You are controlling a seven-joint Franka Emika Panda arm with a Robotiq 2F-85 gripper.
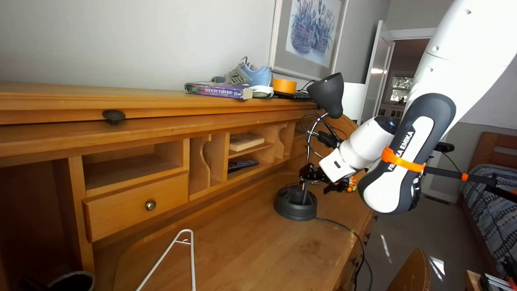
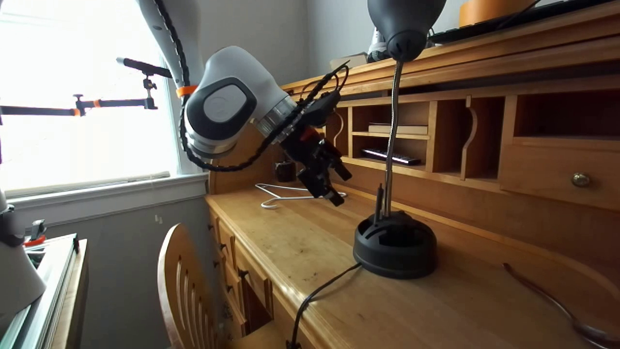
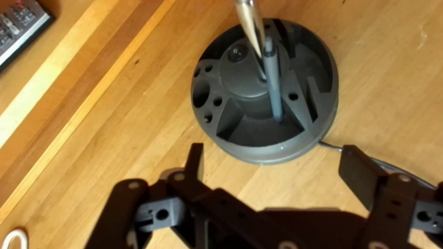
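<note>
Clearly, in the wrist view, the gripper point(image 3: 272, 147) has its fingers spread wide, with desktop point(image 3: 273, 183) showing between them. Beyond the fingertips sits the round lamp base point(image 3: 238, 81); the pen point(image 3: 273, 86) stands in the wedge-shaped compartment nearest the gripper, its long axis running up the view with a slight lean, upper end beside the metal stem point(image 3: 248, 17). A cord point(image 3: 329, 146) leaves the base toward the finger at the view's right. In an exterior view, the pen is near upright beside the stem, on the gripper's side; the gripper hangs above the desktop, angled down, and wood stretches from the base to the desk's front edge point(image 2: 264, 257). In an exterior view, cubbies point(image 1: 220, 161) line the back, with desktop between them and the base, and the pen is hard to pick out against the stem.
</note>
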